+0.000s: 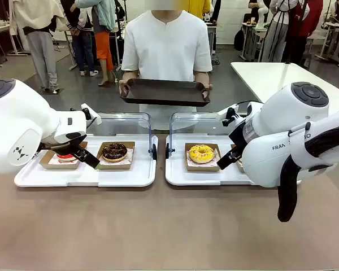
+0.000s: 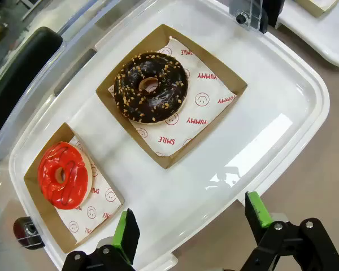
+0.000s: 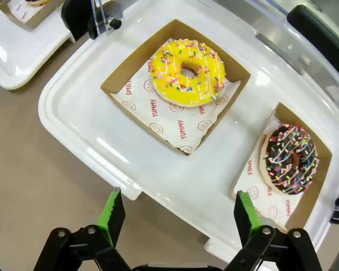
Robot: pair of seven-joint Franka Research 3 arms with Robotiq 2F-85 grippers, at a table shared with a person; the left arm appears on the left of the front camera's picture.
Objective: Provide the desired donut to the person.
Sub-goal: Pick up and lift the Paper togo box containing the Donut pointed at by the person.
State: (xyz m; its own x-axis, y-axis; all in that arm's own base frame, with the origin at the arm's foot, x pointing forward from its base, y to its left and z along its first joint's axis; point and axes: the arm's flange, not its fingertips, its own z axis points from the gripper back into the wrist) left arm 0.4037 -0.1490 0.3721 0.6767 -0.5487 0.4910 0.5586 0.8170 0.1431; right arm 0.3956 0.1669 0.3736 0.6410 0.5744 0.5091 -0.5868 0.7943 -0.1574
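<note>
Table (image 1: 158, 226): brown, carrying two white trays side by side.

Left gripper (image 2: 192, 221): fingers spread, nothing between them, above the near edge of the left tray (image 1: 85, 178).

Right gripper (image 3: 178, 210): fingers spread, empty, above the near edge of the right tray (image 1: 203, 178).

Left tray contents: red-glazed donut (image 2: 63, 175) and chocolate donut with nut bits (image 2: 151, 87), each in its own brown paper box on printed paper.

Right tray contents: yellow sprinkled donut (image 3: 188, 72) and chocolate donut with coloured sprinkles (image 3: 291, 159), boxed the same way.

Clear lids (image 1: 127, 121): raised behind both trays.

Person (image 1: 168, 45): at the far side of the table, white shirt, both hands holding a dark serving tray (image 1: 164, 93) with nothing on it. All four donuts lie in their boxes.
</note>
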